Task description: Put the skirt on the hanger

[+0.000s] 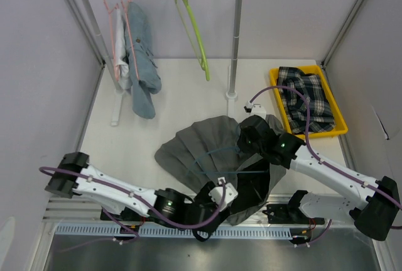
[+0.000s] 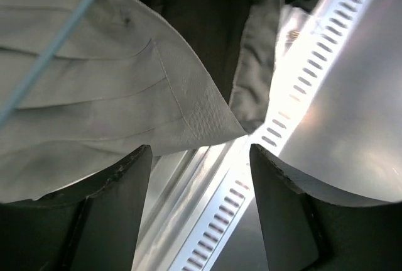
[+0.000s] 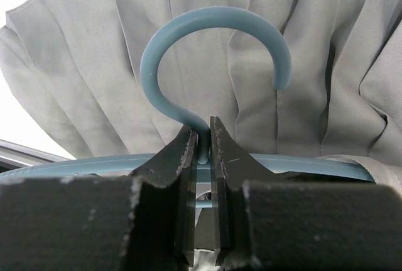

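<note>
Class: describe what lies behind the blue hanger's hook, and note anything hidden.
The pleated grey skirt lies behind the hanger hook. The right gripper is shut on its neck; the jaws hide the bar's middle and whatever lies below.

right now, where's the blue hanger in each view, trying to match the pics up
Top external: the blue hanger is a thin line held up over the grey skirt, centre of the table.
Left wrist: a thin blue line crossing the upper left, over the skirt.
Right wrist: centre, hook up, neck pinched in the right gripper.
Shared landmark: the grey skirt beneath it.
</note>
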### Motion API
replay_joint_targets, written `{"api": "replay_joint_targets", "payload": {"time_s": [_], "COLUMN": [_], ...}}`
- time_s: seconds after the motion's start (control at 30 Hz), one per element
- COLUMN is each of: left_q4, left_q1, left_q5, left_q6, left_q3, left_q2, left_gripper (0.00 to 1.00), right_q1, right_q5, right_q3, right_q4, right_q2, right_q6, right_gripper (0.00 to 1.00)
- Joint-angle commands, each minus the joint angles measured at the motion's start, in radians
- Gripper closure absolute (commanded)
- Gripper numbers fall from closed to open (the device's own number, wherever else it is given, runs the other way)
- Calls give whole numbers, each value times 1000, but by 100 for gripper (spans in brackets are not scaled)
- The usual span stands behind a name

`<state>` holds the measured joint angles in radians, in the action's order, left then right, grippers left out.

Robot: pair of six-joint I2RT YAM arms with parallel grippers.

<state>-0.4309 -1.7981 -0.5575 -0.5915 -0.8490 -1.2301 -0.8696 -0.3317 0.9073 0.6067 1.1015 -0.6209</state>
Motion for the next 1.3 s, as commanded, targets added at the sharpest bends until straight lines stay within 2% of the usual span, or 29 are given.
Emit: {"api": "replay_joint_targets", "payload": {"time_s": [0.0,0.3,0.43,0.67,0.8,0.9,1.0,1.13,1.2,1.27], "left_q4": [-15,-134,-140,-259,-279,-305,-302,-208,-186,-135], "left_q1": [-29,-38,-40,-44,-46,-46,-26,26,58,120], "left_q5": [-205,-208,-176,-179,-168,-165,-163,-133,-121,-88], "left_q6": [-192,-263,-264,-361,-375,-406,-439,-436,-429,-406], "left_q3": [-74,-225,-240,-262,-260,-254,-194,-108,-49,23], "left_q2": [-120,-330,-365,-433,-443,-450,-414,-300,-244,-140], "left_gripper": [30,27,27,28,32,44,71,94,100,100], "right_q1": [7,14,17,20,21,23,26,30,34,37], "right_q5": [-10,-3,3,11,14,14,13,14,16,19], "right_q3": [48,33,19,8,2,1,1,2,1,-4], "right_q4": [-30,-19,-28,-42,-47,-47,-45,-53,-67,-84], "right_q2": [-2,-23,-35,-40,-42,-45,-51,-63,-72,-84], "right_q6": [-2,0,-2,-3,-2,-2,-2,4,13,26], "right_gripper": [100,100,100,100,100,100,100,100,100,100]}}
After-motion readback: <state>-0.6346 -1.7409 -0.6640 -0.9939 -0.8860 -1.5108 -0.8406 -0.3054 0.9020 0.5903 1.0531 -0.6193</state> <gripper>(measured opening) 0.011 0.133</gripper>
